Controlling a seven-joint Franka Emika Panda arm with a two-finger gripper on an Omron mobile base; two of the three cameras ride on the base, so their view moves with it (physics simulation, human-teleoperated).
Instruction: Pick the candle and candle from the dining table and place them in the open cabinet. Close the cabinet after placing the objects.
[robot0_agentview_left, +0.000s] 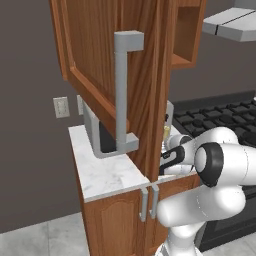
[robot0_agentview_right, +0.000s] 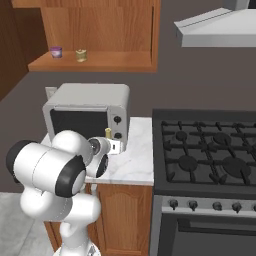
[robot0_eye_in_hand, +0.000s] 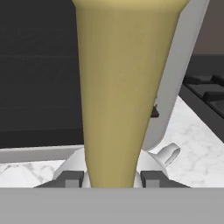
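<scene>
Gripper (robot0_eye_in_hand: 112, 179) clamping slim candle (robot0_eye_in_hand: 118, 87) in front of microwave (robot0_agentview_right: 90, 110); carrying step. Next: lifting it to cabinet (robot0_agentview_right: 95, 60) shelf beside stubby candle (robot0_agentview_right: 81, 55).

Even, shadowless rendered light fills all three views, bright enough but flat, with no clear source. The robot arm (robot0_agentview_right: 47, 172) carries soft shading and faint highlights on its rounded shells. The microwave (robot0_agentview_right: 87, 114) door reads as dull black without reflections. Edges stay crisp, with no blur or bending. Close up, the slim candle (robot0_eye_in_hand: 122, 92) looms huge and smooth, possibly slightly soft.
</scene>
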